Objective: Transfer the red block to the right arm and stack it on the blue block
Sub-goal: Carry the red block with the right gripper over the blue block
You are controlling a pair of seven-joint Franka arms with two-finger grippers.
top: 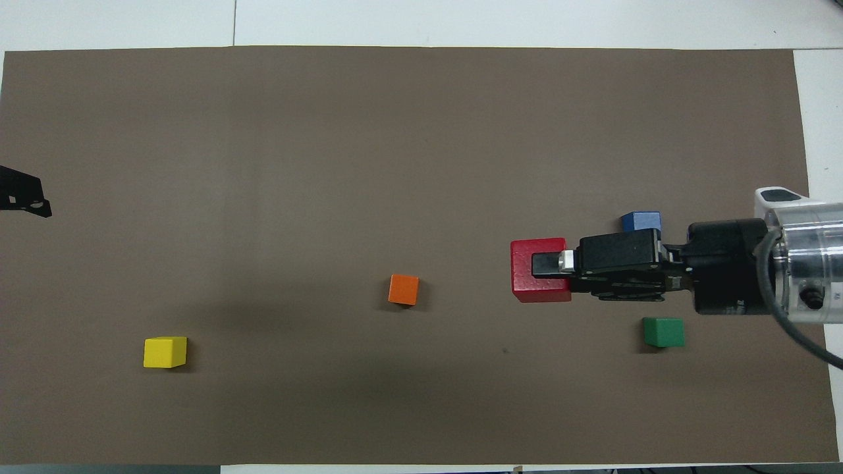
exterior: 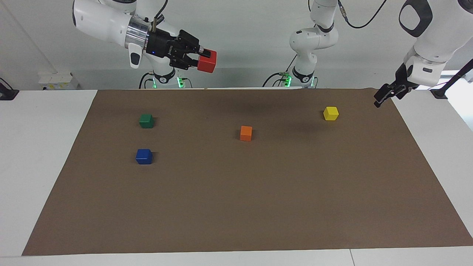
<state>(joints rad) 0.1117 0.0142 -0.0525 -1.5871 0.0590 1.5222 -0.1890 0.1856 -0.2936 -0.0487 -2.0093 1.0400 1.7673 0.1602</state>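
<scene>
My right gripper (exterior: pixel 201 61) is shut on the red block (exterior: pixel 207 63) and holds it high in the air, with the fingers pointing sideways toward the middle of the table. In the overhead view the right gripper (top: pixel 548 268) and the red block (top: pixel 527 284) show over the mat between the orange cube and the blue block. The blue block (exterior: pixel 144 156) rests on the mat at the right arm's end; the gripper body partly covers it in the overhead view (top: pixel 640 220). My left gripper (exterior: pixel 382 96) is moving over the mat's edge at the left arm's end (top: pixel 23 197).
A brown mat (exterior: pixel 236 207) covers the table. A green cube (exterior: pixel 146 120) sits nearer to the robots than the blue block. An orange cube (exterior: pixel 246 133) lies mid-table. A yellow cube (exterior: pixel 330 113) lies toward the left arm's end.
</scene>
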